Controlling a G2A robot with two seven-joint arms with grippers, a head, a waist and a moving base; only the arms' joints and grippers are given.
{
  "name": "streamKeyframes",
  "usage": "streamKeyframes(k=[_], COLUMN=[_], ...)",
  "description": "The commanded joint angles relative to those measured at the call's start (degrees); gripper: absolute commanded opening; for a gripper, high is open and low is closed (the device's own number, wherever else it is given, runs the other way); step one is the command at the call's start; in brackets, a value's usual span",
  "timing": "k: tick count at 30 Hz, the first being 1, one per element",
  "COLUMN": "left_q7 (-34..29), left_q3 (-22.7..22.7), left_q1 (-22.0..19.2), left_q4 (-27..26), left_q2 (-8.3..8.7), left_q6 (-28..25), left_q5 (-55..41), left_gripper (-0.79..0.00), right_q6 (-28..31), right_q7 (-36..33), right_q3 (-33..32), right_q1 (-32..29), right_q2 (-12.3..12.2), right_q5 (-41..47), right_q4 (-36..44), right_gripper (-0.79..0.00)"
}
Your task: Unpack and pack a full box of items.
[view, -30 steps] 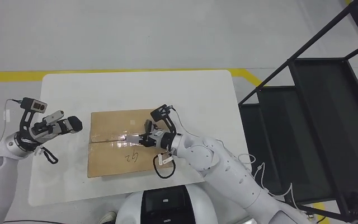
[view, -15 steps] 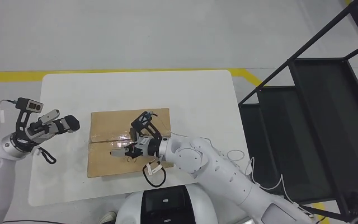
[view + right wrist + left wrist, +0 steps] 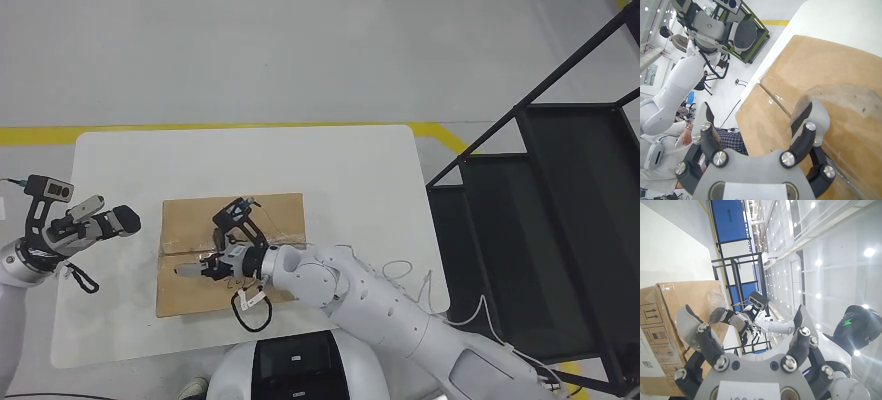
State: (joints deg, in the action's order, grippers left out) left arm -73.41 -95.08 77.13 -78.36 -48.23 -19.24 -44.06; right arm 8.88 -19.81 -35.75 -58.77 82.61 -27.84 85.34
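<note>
A closed cardboard box [image 3: 275,212] lies in the middle of the white table [image 3: 350,170], with clear tape over its centre seam [image 3: 772,94]. My right gripper [image 3: 213,266] hovers over the left part of that seam. Its fingers stand apart in the right wrist view [image 3: 757,111], and a loosened strip of clear tape [image 3: 838,94] clings to one fingertip [image 3: 810,113]. From above, a grey finger [image 3: 188,270] sticks out to the left of the gripper. My left gripper [image 3: 105,222] hangs open and holds nothing beside the table's left edge, facing the box [image 3: 687,291].
A dark metal rack [image 3: 540,200] stands to the right of the table. A yellow floor line [image 3: 200,128] runs behind the table's far edge. Bare table surface surrounds the box on all sides.
My right gripper has slid left along the box seam, from the right side to the left, with a grey finger ahead of it. The left arm drifted slightly left.
</note>
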Motion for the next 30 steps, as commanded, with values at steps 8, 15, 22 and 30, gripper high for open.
streamKeyframes(k=[8, 15, 22, 30], left_q7=[-0.24, -0.39, -0.29, 2.03], left_q3=[-0.12, -0.11, 0.24, -1.97], left_q1=[0.19, 0.26, 0.35, 0.45], left_q4=[-0.11, -0.03, -0.39, 0.14], left_q2=[-0.17, -0.31, -0.51, -0.62], left_q6=[-0.03, -0.02, -0.15, -0.36], left_q5=[0.07, 0.26, 0.42, -1.88], left_gripper=[0.000, 0.000, 0.000, 0.000], right_q6=[0.46, -0.60, -1.40, 0.42], right_q7=[3.53, 0.32, -0.54, -1.73], right_q3=[0.40, -0.72, -1.94, 0.29], right_q1=[-0.53, -1.87, -2.99, -2.22], right_q2=[0.96, 0.69, 0.32, 1.36], right_q5=[-1.50, -2.48, -5.78, -5.63], right_q4=[0.50, 1.73, 3.30, 2.71], right_gripper=[0.000, 0.000, -0.425, -0.336])
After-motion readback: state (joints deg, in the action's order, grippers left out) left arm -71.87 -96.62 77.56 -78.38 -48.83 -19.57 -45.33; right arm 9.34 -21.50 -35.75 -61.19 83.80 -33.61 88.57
